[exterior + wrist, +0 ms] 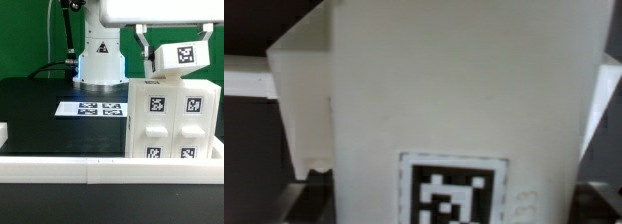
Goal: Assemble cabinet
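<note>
Outwardly, we see the cabinet [172, 120] standing upright on the black table [40, 100], at the exterior view's right, its tagged panels facing the camera. A small white tagged block [182, 55] sits tilted at the cabinet's top edge. The gripper [150, 55] hangs just above the cabinet, holding that block between its fingers. Off the cabinet's side, toward the exterior view's left, the marker board [95, 107] lies flat near the robot base [100, 55]. A white rail [90, 172] runs in front of the cabinet along the table's near edge.

The wrist view gives us what the exterior one does not: a plain white face [455, 90] very close, filling most of the frame, with one black-and-white tag [450, 192] on it. We cannot tell whether that face belongs to the cabinet or to the block. The jaws stand more than half open.
</note>
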`<state>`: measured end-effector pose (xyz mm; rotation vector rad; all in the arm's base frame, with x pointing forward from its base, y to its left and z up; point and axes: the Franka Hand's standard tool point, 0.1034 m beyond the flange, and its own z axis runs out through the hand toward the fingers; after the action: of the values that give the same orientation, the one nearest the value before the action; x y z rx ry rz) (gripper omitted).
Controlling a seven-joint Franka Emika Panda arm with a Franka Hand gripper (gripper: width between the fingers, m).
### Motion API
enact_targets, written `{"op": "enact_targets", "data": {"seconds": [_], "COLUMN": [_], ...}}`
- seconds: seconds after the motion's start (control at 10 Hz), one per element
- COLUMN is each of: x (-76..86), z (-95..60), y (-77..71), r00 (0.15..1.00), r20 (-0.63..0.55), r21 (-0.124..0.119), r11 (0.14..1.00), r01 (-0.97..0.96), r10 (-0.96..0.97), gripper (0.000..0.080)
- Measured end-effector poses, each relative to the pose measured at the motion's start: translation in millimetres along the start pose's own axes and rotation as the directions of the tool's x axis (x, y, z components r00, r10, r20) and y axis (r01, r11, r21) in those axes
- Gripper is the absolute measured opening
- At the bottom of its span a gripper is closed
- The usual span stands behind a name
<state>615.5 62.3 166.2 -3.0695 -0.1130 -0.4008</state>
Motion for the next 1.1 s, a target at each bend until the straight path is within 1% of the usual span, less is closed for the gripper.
{"op": "enact_targets", "data": {"seconds": [0.5,1.1], "x": [0.7,12.8], "z": [0.9,2.2], "y": [1.5,2.0], "r00": [1.0,0.993], "r20": [-0.001,-0.121], "r21": [-0.001,-0.016], "r11": [1.0,1.0], "r01": [0.015,0.009], "r10": [-0.015,-0.011], "gripper": [0.0557,0.056]}}
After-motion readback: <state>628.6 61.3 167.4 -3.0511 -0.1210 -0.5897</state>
